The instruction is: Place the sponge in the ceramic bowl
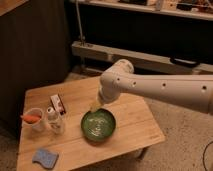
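Note:
The light-blue sponge lies flat near the front left corner of the wooden table. The green ceramic bowl sits in the middle of the table, with nothing visible inside it. My gripper hangs from the white arm high above the bowl's far rim, well to the right of and behind the sponge.
A white cup holding an orange carrot stands at the left of the table, with a small clear bottle beside it and a red-and-white box behind. Dark cabinets and a low shelf run behind the table.

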You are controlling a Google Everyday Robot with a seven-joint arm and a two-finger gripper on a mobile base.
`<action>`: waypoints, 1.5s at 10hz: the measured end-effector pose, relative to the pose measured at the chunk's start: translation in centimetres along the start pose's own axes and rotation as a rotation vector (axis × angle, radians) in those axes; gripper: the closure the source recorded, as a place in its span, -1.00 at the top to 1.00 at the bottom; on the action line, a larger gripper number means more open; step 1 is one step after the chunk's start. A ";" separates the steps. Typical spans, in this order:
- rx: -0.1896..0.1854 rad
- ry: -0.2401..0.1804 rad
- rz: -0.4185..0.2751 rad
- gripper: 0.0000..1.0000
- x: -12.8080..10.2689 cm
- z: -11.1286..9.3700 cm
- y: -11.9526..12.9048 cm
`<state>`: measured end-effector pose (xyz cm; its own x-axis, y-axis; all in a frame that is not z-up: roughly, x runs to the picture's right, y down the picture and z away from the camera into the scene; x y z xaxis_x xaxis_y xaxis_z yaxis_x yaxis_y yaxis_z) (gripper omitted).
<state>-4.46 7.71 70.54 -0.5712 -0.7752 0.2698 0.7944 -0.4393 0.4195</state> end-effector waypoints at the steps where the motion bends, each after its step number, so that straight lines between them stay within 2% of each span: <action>1: 0.010 -0.008 -0.052 0.60 0.3 0.1 -2.7; 7: 0.069 -0.084 -0.382 0.60 1.3 2.1 -19.8; 10: 0.133 -0.129 -0.527 0.60 3.2 4.6 -27.5; 12: 0.193 -0.173 -0.642 0.60 4.1 7.4 -33.5; 14: 0.211 -0.199 -0.693 0.60 3.8 10.0 -35.9; 15: 0.209 -0.203 -0.687 0.60 3.7 10.6 -36.4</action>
<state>-37.65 25.61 65.48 -0.9679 -0.2492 0.0336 0.2004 -0.6836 0.7018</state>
